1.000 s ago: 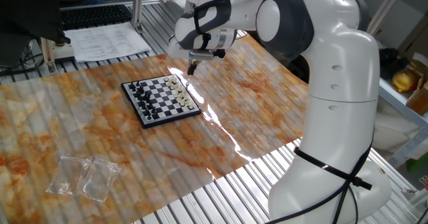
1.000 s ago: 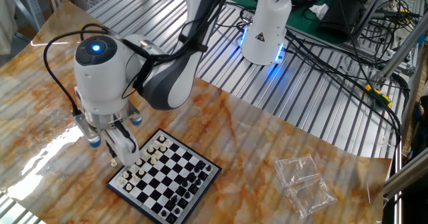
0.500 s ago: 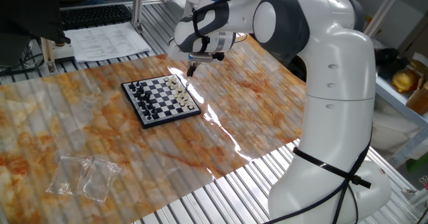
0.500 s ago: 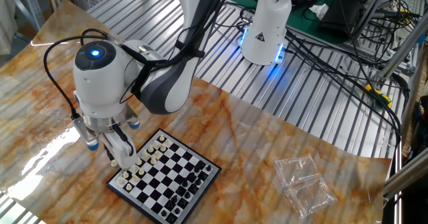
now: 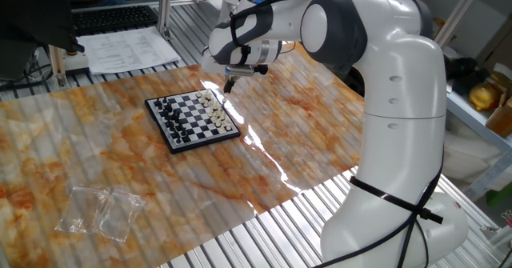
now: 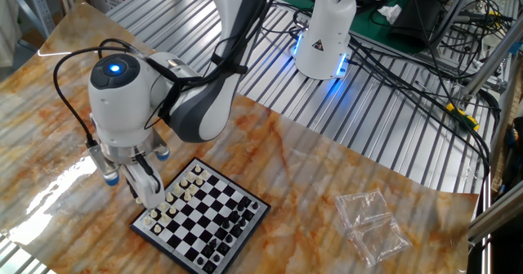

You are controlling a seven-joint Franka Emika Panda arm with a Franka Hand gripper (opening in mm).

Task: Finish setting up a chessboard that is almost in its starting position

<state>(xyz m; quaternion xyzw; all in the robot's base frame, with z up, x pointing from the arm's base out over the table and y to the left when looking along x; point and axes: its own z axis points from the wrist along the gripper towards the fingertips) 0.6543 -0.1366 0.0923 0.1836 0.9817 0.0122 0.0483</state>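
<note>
Gripper (image 6: 140,194) above chessboard (image 5: 193,119) edge — marbled orange tabletop (image 5: 280,132).

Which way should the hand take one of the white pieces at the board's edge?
From straight above, fingers closing on the piece's upper body. The white pieces stand upright and crowded in rows on the chessboard, so a side approach would likely knock neighbours. The hand hangs beside that edge.

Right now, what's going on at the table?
The Franka arm's gripper hangs just above the white-piece edge of the chessboard, which lies on the marbled table sheet. The fingers hold no piece. Black pieces line the opposite edge. Some clear plastic bags lie off to one side.
</note>
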